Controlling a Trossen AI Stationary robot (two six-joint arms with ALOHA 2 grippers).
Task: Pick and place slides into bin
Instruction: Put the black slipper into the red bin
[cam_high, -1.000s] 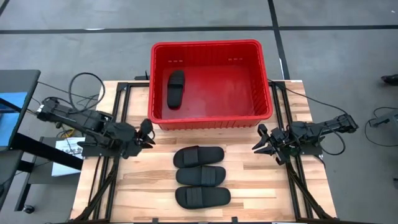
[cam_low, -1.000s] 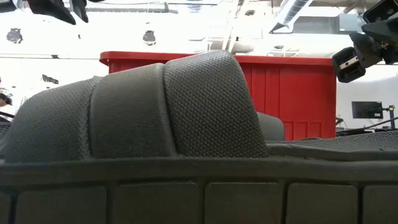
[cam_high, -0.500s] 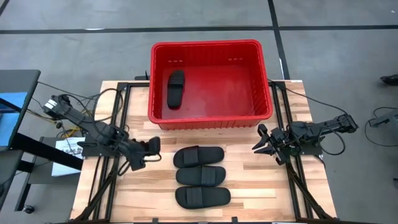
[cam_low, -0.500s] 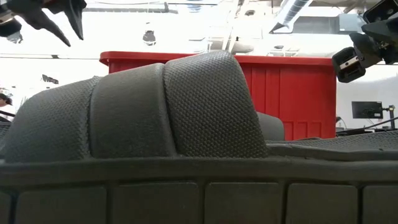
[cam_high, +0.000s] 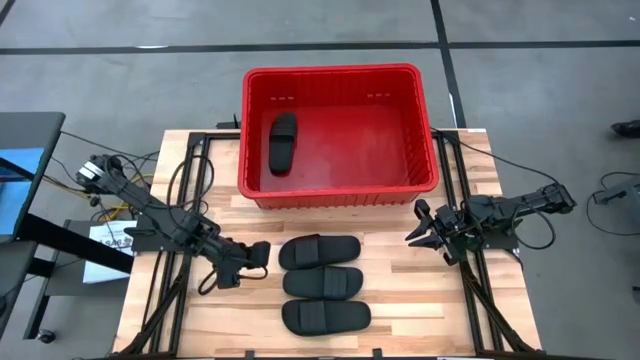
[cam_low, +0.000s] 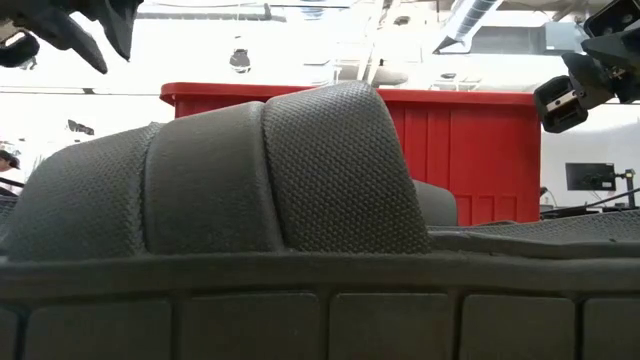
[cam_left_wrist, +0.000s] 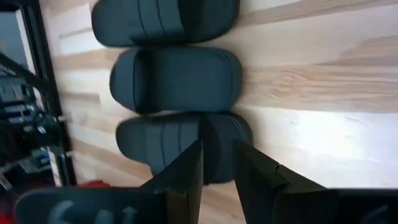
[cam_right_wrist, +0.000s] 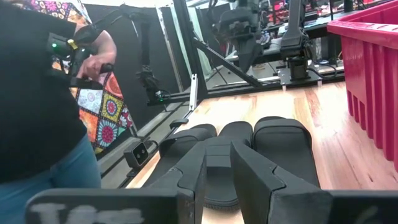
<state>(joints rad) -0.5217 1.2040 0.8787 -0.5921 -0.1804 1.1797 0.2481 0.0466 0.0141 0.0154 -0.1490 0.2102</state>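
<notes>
Three black slides lie side by side, soles down, on the wooden table in front of the red bin. Another slide lies on the bin's floor at its left side. My left gripper is open a little, just left of the slide nearest the bin, pointing down at its end and touching nothing. My right gripper waits open above the table at the right, level, facing the slides.
Black frame rails run along both sides of the table. A person stands beyond the table's near edge. The low camera sits right behind the nearest slide, which fills its view, with the bin behind it.
My left gripper has moved from beside the bin's left front corner toward the table's near edge and toward the slides, going down and rolling about its own axis. Its fingers have kept the same gap. The slides and the right arm have not moved.
</notes>
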